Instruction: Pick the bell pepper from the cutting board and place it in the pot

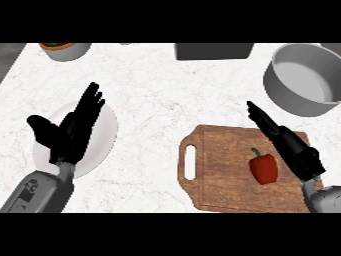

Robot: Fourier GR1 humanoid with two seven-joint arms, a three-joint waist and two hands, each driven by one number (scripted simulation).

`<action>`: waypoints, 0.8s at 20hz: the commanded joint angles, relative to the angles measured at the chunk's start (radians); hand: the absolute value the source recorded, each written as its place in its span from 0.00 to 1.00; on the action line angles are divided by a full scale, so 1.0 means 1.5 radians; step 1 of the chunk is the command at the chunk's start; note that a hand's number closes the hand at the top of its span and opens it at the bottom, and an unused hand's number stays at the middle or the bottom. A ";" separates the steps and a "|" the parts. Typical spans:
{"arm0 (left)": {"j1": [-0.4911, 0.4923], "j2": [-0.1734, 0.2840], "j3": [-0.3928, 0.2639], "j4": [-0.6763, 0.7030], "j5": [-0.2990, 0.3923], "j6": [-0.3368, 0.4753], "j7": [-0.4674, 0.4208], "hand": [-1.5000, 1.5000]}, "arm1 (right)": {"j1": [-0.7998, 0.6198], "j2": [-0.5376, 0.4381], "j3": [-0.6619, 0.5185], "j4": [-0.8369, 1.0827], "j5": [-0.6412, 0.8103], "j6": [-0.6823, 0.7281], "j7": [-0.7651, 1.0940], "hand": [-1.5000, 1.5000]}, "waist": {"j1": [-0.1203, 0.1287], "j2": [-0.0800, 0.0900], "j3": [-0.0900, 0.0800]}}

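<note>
Red bell pepper (264,168) on cutting board (217,150) lower right, right robot hand (295,150) released beside it, grey pot (280,90) upper right, left robot hand (69,127) released over white plate (106,135) at left.

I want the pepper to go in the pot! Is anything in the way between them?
The right hand is. The pepper lies on the cutting board, and bare counter lies between the board and the pot. The right hand is open right beside the pepper.

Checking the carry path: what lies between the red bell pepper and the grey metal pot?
In the head view, the robot's right hand crosses the stretch from red bell pepper to grey metal pot, over wooden cutting board and bare white counter.
</note>
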 commanded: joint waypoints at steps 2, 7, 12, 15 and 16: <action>0.034 0.052 0.011 -0.004 -0.055 0.033 -0.002 0.50 | 0.061 -0.019 -0.089 -0.008 -0.019 -0.080 0.048 1.00 | -0.003 0.021 -0.016; 0.084 0.142 0.045 0.045 -0.091 0.043 -0.001 0.50 | 0.132 -0.210 -0.146 0.060 0.200 -0.202 0.072 1.00 | -0.026 0.020 -0.035; 0.146 0.180 0.057 0.023 -0.092 0.036 -0.002 0.50 | 0.255 -0.105 -0.182 -0.074 0.301 -0.463 0.001 0.00 | -0.036 0.009 -0.018; 0.154 0.197 0.075 0.010 -0.088 0.022 0.002 0.50 | 0.362 -0.049 -0.150 -0.207 0.338 -0.518 0.017 0.00 | -0.018 0.018 -0.017; 0.174 0.192 0.072 0.000 -0.100 0.027 -0.015 0.50 | 0.418 -0.054 -0.157 -0.236 0.334 -0.511 0.014 0.00 | -0.012 0.020 -0.017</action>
